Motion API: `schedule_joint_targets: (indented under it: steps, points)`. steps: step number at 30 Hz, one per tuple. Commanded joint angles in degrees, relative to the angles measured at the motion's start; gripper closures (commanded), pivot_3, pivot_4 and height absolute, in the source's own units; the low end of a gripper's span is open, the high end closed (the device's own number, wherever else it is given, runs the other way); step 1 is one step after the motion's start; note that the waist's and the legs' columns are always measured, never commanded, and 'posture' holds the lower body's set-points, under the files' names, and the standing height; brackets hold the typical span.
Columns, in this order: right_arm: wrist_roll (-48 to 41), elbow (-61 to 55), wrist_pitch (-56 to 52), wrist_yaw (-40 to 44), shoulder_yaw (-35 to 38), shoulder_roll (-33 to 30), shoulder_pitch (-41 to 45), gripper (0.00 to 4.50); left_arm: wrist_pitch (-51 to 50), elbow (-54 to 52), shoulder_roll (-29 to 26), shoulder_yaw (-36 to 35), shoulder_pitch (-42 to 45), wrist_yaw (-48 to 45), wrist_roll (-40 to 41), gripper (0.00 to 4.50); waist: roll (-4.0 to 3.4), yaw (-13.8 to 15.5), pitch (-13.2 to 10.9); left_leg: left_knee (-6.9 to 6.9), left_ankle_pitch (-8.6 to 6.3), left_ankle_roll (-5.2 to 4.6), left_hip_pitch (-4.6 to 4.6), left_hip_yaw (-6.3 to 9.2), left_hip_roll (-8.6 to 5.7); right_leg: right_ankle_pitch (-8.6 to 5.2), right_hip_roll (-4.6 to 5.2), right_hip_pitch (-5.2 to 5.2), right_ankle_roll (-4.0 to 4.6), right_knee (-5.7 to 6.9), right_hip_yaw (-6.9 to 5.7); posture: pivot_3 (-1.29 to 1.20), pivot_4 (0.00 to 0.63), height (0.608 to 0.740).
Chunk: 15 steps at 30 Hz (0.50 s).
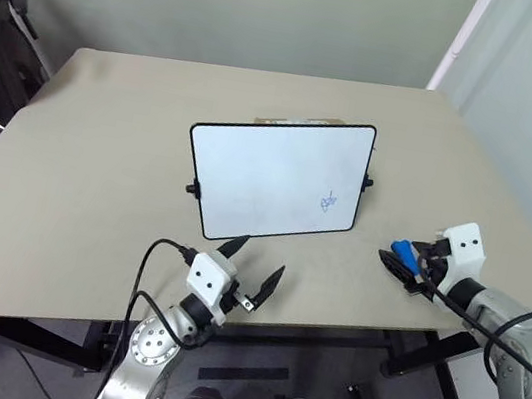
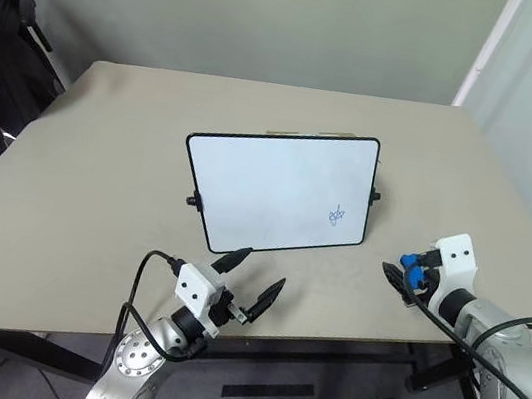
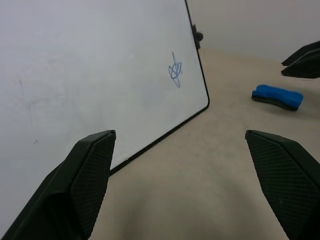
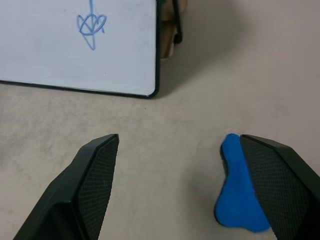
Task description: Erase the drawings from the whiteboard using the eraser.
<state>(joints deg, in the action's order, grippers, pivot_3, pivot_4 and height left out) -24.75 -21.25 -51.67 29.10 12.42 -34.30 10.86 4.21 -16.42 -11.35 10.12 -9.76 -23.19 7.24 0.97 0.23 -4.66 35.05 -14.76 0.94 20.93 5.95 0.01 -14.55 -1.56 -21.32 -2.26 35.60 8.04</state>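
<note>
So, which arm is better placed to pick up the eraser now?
The right. The eraser lies on the table between the right gripper's open fingers. The left gripper, also open, sits before the whiteboard, farther away.

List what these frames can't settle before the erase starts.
- Whiteboard stand: hidden behind the board's face in the head views.
- Eraser side by the right gripper finger: contact unclear, wrist view.
- Drawings: too small in head views to read the shape.
- Left gripper: open, nothing hidden.
</note>
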Motion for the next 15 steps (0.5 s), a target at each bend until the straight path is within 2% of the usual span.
schedule_joint_targets:
  steps: [1,6,15]
  points:
    - [-1.49,0.92,-3.01,-0.26,1.06,-1.18,2.7,0.42,1.95,-1.52,0.18,0.28,-0.23,0.04,-0.22,0.0,-0.01,0.0,0.01,-0.01,0.0,0.0,-0.04,0.0,0.0,-0.01,-0.01,0.03,-0.01,0.0,0.0,0.0,0.15,0.73]
    - [-1.23,4.97,-7.02,1.43,-0.94,-4.3,5.27,0.42,1.53,-2.92,-0.03,0.01,-1.25,0.28,-0.07,0.0,-0.06,0.22,0.03,0.0,0.02,-0.04,-0.1,0.03,-0.01,-0.02,-0.02,-0.08,-0.04,0.0,-0.01,0.0,0.15,0.73]
    - [2.53,17.94,-5.7,3.99,-7.19,-8.12,12.62,0.42,1.22,-5.15,-0.27,-0.25,-3.01,0.41,0.17,0.0,-0.15,0.23,0.06,-0.01,0.02,-0.06,-0.09,0.02,-0.01,0.0,0.0,-0.08,-0.03,-0.02,0.0,0.0,0.15,0.73]
